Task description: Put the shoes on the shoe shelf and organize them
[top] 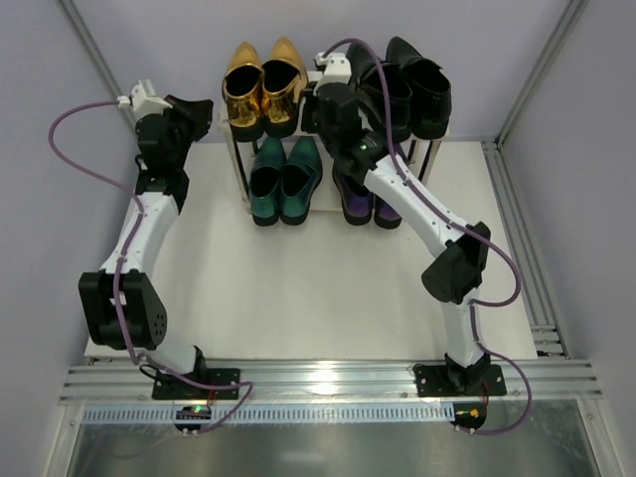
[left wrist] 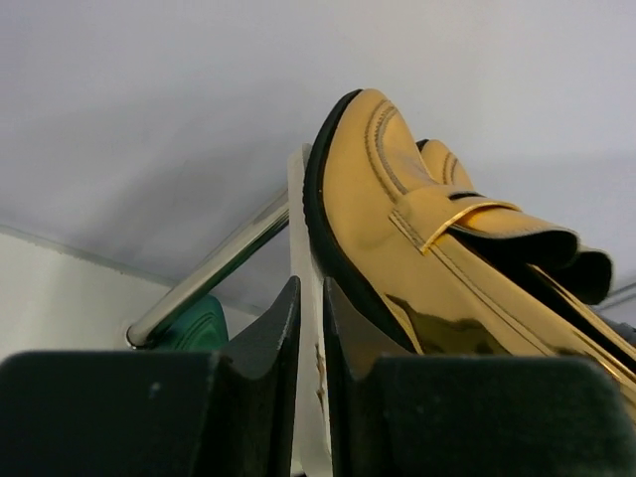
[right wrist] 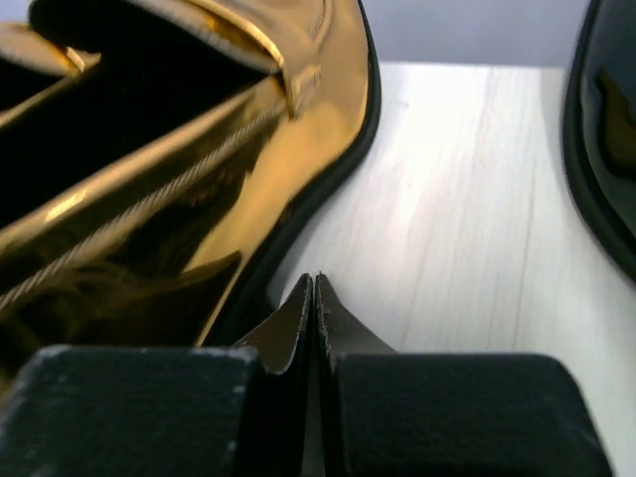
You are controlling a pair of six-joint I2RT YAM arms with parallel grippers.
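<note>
The shoe shelf (top: pixel 236 159) stands at the back of the table. On its top board sit the gold shoes (top: pixel 262 87) at the left and the black shoes (top: pixel 407 84) at the right. Below them are the teal shoes (top: pixel 283 179) and the purple shoes (top: pixel 360 199). My left gripper (left wrist: pixel 310 288) hovers at the shelf's left end, its jaws a narrow slit apart, facing the top board's edge (left wrist: pixel 303 229) under a gold shoe (left wrist: pixel 417 238). Over the top board (right wrist: pixel 467 199), my right gripper (right wrist: pixel 315 283) is shut and empty, between a gold shoe (right wrist: pixel 199 149) and a black shoe (right wrist: pixel 601 149).
A chrome post (left wrist: pixel 219 268) and a teal toe (left wrist: pixel 194 328) show beside the left fingers. Grey walls close in the back and both sides. The right arm (top: pixel 417 214) reaches over the purple pair.
</note>
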